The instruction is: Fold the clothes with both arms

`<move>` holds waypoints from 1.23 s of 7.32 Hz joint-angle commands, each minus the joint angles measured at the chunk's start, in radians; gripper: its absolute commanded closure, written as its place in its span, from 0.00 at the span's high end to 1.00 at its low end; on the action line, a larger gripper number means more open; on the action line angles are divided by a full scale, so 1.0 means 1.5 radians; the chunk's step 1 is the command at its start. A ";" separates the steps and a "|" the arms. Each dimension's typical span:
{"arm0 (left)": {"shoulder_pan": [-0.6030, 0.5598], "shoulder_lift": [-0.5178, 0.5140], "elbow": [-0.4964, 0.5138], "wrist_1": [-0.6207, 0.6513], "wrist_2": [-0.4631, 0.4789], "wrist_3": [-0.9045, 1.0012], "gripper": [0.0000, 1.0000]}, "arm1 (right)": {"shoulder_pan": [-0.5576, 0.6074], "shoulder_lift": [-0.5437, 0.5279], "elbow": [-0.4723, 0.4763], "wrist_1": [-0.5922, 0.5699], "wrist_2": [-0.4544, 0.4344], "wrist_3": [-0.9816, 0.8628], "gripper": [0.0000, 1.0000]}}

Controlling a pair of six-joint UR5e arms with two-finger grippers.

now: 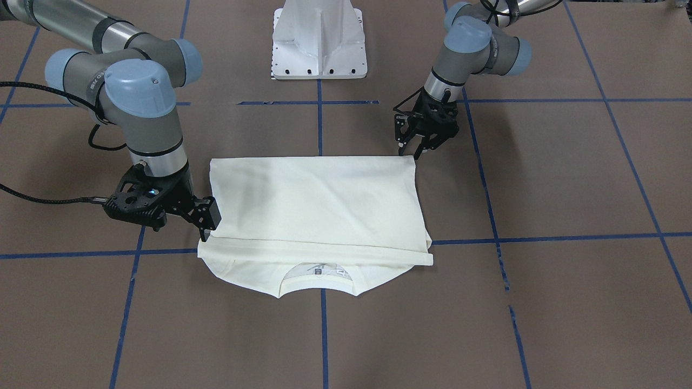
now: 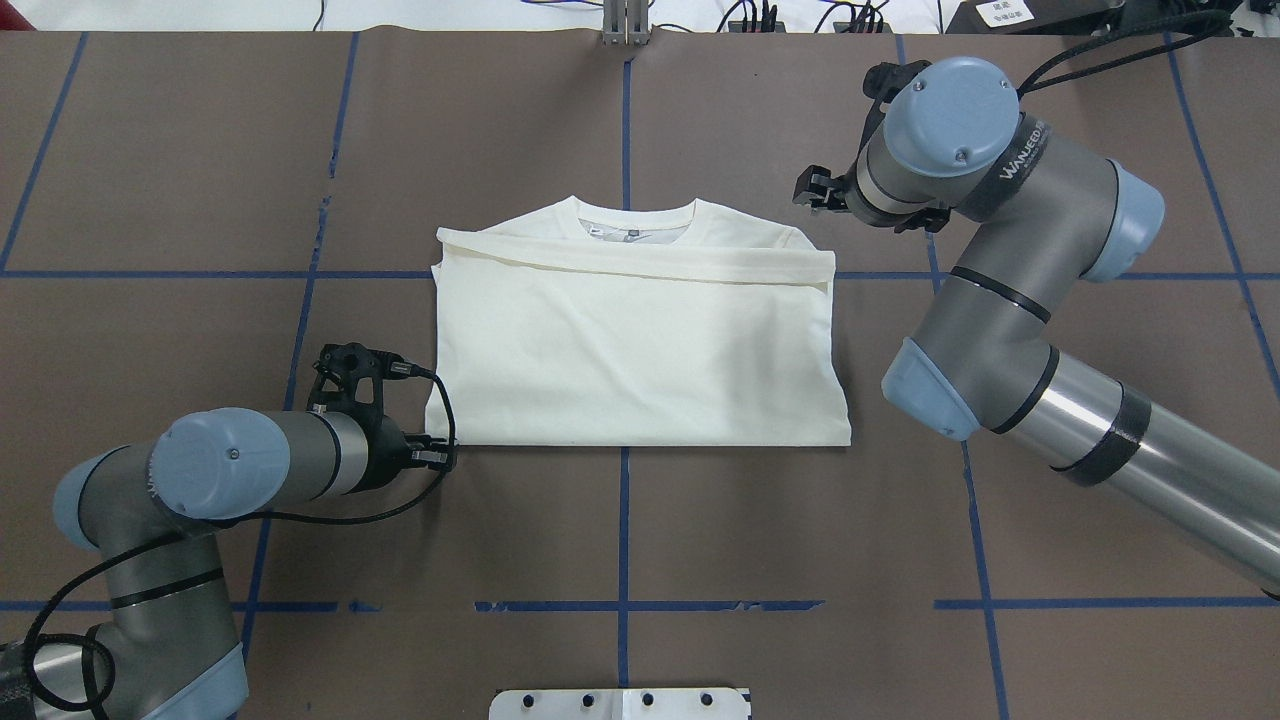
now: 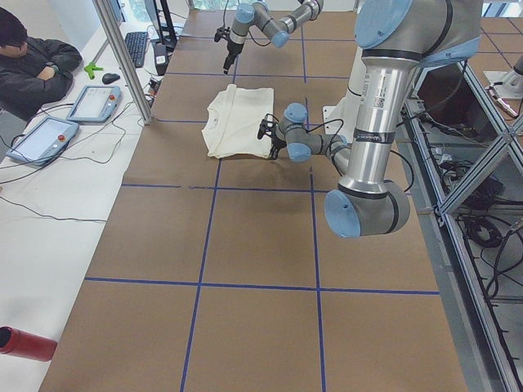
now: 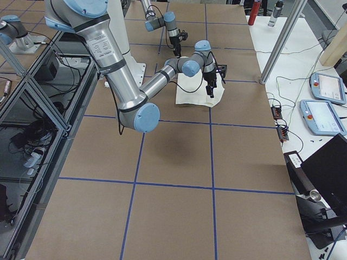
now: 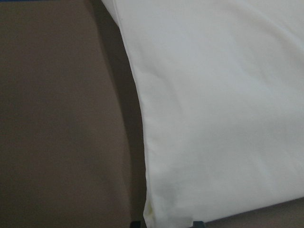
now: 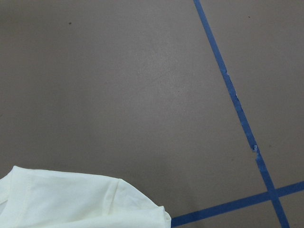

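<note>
Nearest the robot, the left claw (image 1: pixel 409 151) sits low at the near-left corner of the shirt (image 2: pixel 640 350), its fingers spread, with the cloth's corner showing between their tips in the wrist view. The shirt lies folded flat in the middle of the counter (image 2: pixel 640 530), plain side up, with a folded band across it just short of the collar (image 2: pixel 635 212), which faces away from the robot. Farthest, the right claw (image 1: pixel 206 232) hangs just beside the shirt's far-right shoulder; its fingers are wide apart.
</note>
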 commanded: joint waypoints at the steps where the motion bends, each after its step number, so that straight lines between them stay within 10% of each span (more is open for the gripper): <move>1: 0.001 -0.006 0.007 0.000 0.000 -0.001 0.35 | 0.000 0.000 0.000 0.000 0.000 0.000 1.00; 3: 0.001 -0.005 0.010 0.000 0.001 -0.001 0.00 | 0.000 0.000 0.000 0.000 0.000 0.000 1.00; 9: -0.195 0.005 0.073 -0.002 -0.002 0.270 0.00 | -0.002 0.001 0.008 0.000 0.000 0.006 1.00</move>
